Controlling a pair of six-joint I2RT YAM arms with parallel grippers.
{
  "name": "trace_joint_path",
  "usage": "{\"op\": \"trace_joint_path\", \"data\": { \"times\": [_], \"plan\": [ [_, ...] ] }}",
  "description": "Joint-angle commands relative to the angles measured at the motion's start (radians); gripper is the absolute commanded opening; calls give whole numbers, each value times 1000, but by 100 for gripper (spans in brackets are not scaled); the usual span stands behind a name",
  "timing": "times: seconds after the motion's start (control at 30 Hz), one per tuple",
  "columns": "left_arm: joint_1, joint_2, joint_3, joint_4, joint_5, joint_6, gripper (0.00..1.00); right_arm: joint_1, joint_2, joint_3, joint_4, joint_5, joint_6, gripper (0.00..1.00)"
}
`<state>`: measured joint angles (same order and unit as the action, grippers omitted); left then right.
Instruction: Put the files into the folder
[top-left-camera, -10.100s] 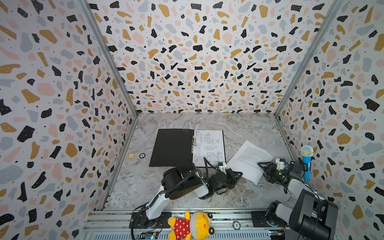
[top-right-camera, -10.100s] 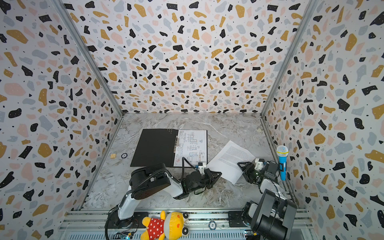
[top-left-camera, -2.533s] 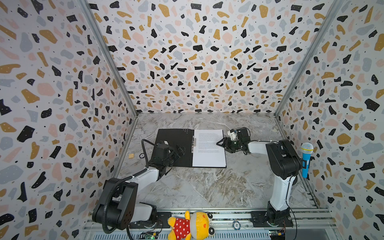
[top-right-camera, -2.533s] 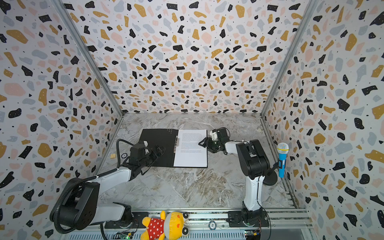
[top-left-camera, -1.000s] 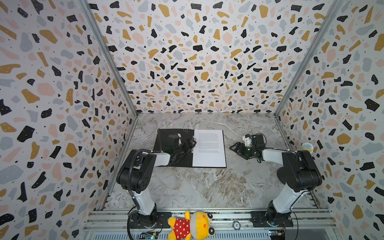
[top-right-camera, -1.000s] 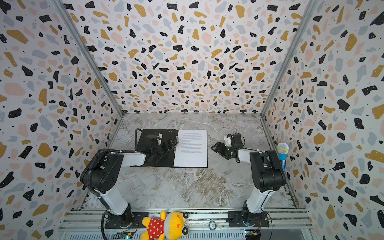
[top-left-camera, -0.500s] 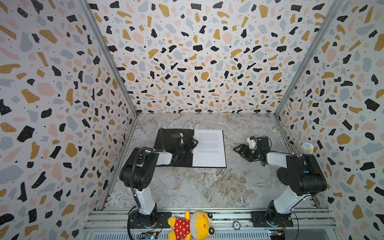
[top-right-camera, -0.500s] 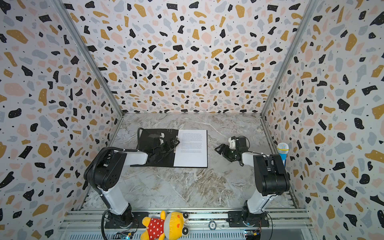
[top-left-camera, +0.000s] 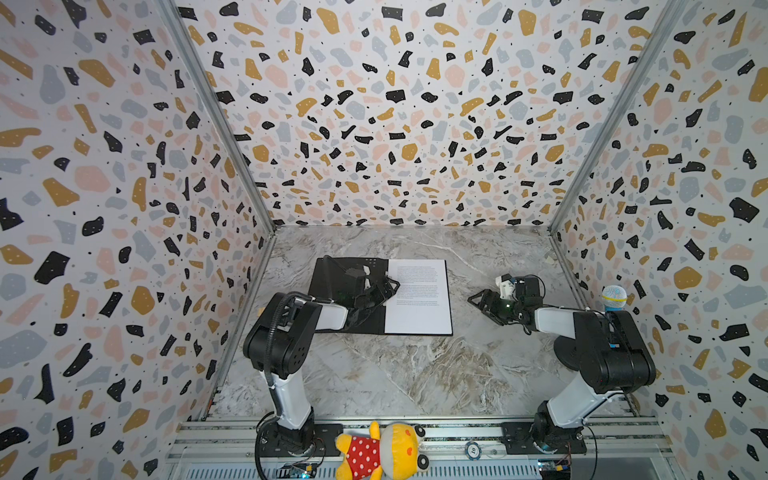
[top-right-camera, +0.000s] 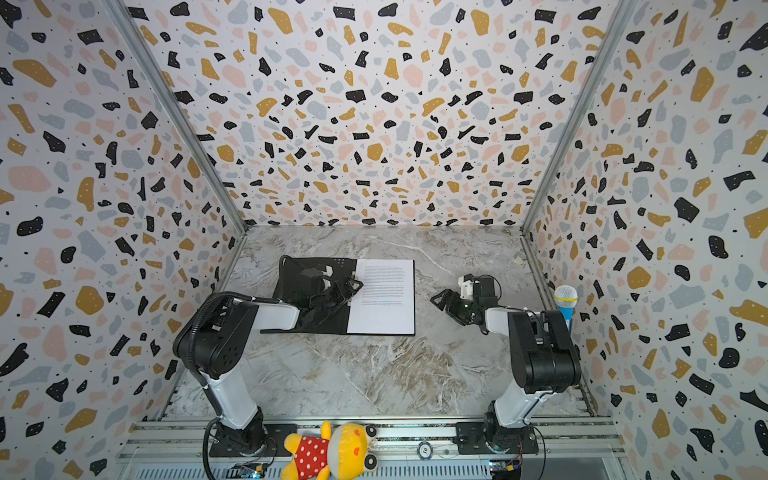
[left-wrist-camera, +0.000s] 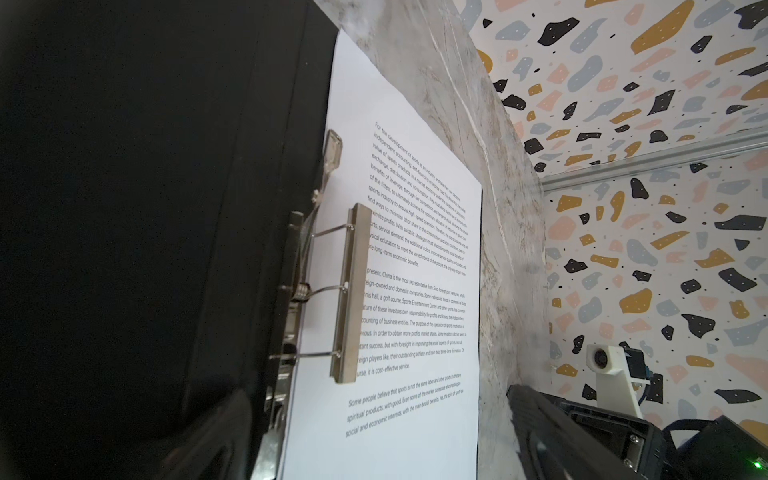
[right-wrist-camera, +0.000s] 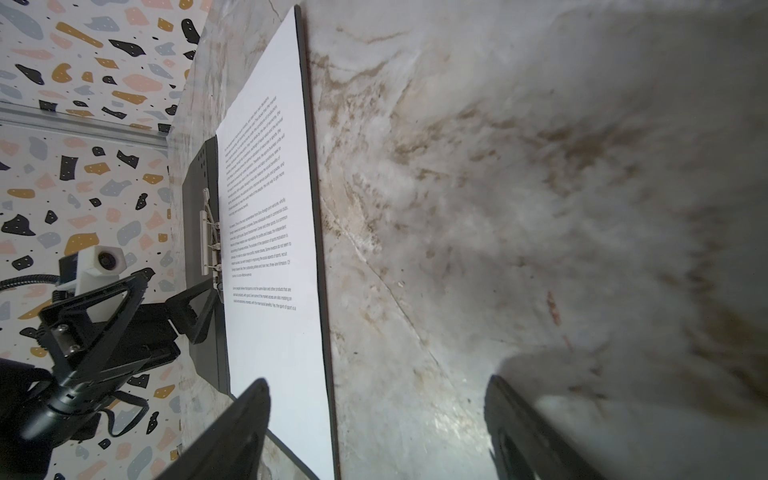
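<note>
The folder (top-left-camera: 330, 284) (top-right-camera: 291, 286) lies open and flat on the marble table, black inside up. A file, a white sheet of printed text (top-left-camera: 419, 299) (top-right-camera: 382, 299) (left-wrist-camera: 415, 249) (right-wrist-camera: 266, 232), covers its right half. A metal clamp bar (left-wrist-camera: 351, 291) stands at the spine over the sheet's edge. My left gripper (top-left-camera: 384, 291) (top-right-camera: 351, 291) (left-wrist-camera: 374, 440) hovers open at the spine, holding nothing. My right gripper (top-left-camera: 480, 305) (top-right-camera: 440, 301) (right-wrist-camera: 378, 432) is open and empty, low over bare table just right of the folder.
A blue toy microphone (top-left-camera: 614, 297) (top-right-camera: 566, 299) stands against the right wall behind the right arm. A yellow plush toy (top-left-camera: 382, 451) lies on the front rail. Patterned walls close in the table on three sides.
The text sheet, earlier loose on the table at the right, now lies in the folder. Over the last second my right gripper drew back to the right; the left stayed at the spine.
</note>
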<state>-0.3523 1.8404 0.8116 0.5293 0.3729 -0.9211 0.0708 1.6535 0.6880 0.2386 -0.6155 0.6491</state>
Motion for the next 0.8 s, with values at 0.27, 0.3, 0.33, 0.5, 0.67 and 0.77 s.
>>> {"op": "trace_joint_path", "data": {
  "times": [0.27,0.3,0.33,0.5,0.67,0.77],
  "plan": [
    [-39,34,50,26,-3,-9,100,-15,-33,-34,-17,-10,-2,82],
    [-43,37,52,28,-2,-12,100,-17,-35,-36,-17,-11,-3,82],
    [-48,39,55,32,-3,-14,100,-18,-36,-39,-16,-12,-3,82],
    [-78,54,76,41,-7,-27,100,-33,-46,-50,-16,-18,-9,82],
    [-120,78,100,56,-15,-47,100,-57,-60,-70,-17,-26,-16,82],
    [-147,94,116,64,-19,-60,100,-73,-71,-82,-21,-32,-22,82]
  ]
}}
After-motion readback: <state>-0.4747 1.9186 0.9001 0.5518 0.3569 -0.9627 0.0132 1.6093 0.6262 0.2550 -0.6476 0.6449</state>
